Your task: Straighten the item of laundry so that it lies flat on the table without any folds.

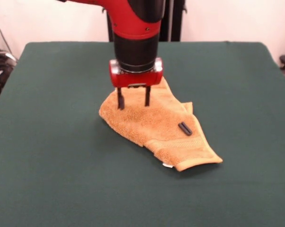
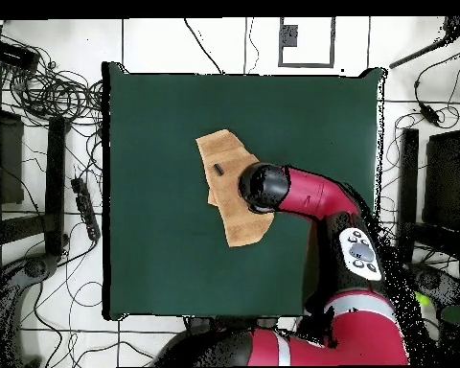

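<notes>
Two dark fingers point(image 1: 120, 100) of the gripper point(image 1: 133, 99) stand apart, pointing straight down over the middle edge of the towel point(image 1: 154, 125), with nothing between them. Their tips are still some way above the cloth. The towel lies near the middle of the table point(image 1: 48, 156), bunched and folded over on itself, and its long axis runs from behind the gripper toward the camera and to the picture's right, ending in the ribbed band and a small white tag point(image 1: 167, 165). So the cloth stretches to both sides of the gripper along that axis. A small black cylinder point(image 1: 184, 128) rests on the towel, well apart from the fingers. In the overhead view the arm point(image 2: 315, 195) covers the towel's point(image 2: 229, 163) middle edge, and the cloth stretches both ways past it, so any pull to flatten it would best follow the long axis
</notes>
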